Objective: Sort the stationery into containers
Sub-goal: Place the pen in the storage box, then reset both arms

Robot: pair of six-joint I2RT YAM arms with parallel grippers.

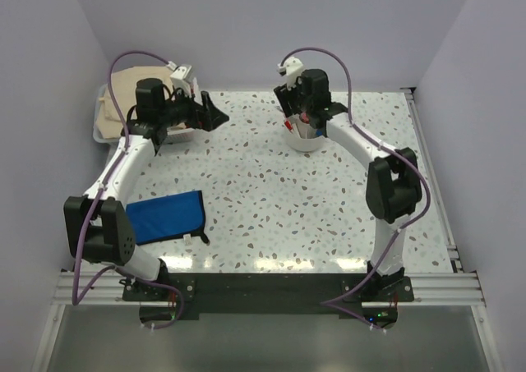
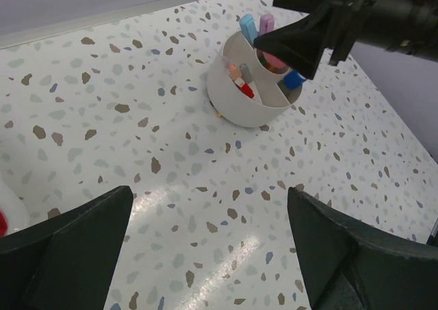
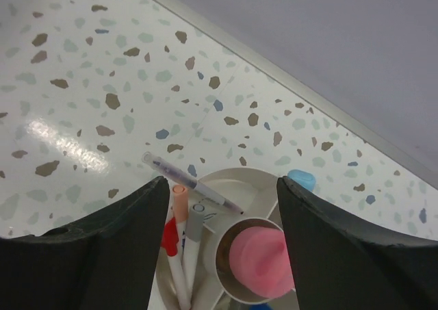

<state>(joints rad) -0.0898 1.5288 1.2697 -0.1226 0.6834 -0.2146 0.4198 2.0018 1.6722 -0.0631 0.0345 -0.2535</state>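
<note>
top view: cup (image 1: pixel 310 144) rim (image 1: pixel 302 124) behind right gripper, contents too small to tell | bin (image 1: pixel 181 133) mostly under left arm (image 1: pixel 131 154) | left wrist: something red (image 2: pixel 2 222), perhaps stationery, cut by left edge | right wrist: cup cut by bottom edge

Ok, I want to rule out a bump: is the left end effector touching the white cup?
Apart. The left wrist view shows the open left end effector well short of the white cup, with bare speckled table between them.

No readable text, no labels or brands, no numbers or signs anywhere
</note>
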